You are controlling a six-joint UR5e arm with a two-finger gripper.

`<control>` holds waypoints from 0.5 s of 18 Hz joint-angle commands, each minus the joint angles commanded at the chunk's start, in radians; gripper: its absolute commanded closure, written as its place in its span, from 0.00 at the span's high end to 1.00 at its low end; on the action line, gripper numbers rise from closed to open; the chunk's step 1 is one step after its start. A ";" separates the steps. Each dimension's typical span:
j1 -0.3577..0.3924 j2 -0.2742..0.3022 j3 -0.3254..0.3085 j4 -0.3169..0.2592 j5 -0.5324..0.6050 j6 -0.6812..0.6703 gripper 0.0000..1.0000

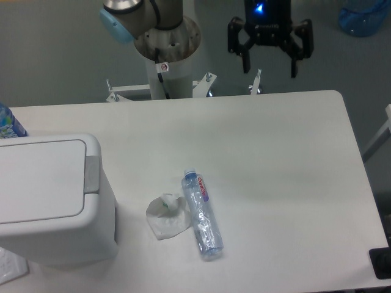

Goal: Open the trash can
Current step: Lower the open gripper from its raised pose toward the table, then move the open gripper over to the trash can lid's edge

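The gripper (270, 66) hangs at the top of the frame, jaws spread wide and empty, well apart from the trash can (52, 201) at lower left. It should travel down-left and press squarely on the grey tab (92, 174), keeping clear of the bottle (202, 215)

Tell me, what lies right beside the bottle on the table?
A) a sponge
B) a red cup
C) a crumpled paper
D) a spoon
C: a crumpled white paper lies against the left side of the bottle, with no spoon, cup or sponge on the table.
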 joint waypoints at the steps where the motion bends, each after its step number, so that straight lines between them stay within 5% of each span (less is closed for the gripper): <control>1: -0.020 -0.014 0.000 0.038 -0.006 -0.077 1.00; 5: -0.098 -0.058 0.003 0.143 -0.008 -0.275 1.00; 9: -0.146 -0.068 0.003 0.148 -0.008 -0.364 1.00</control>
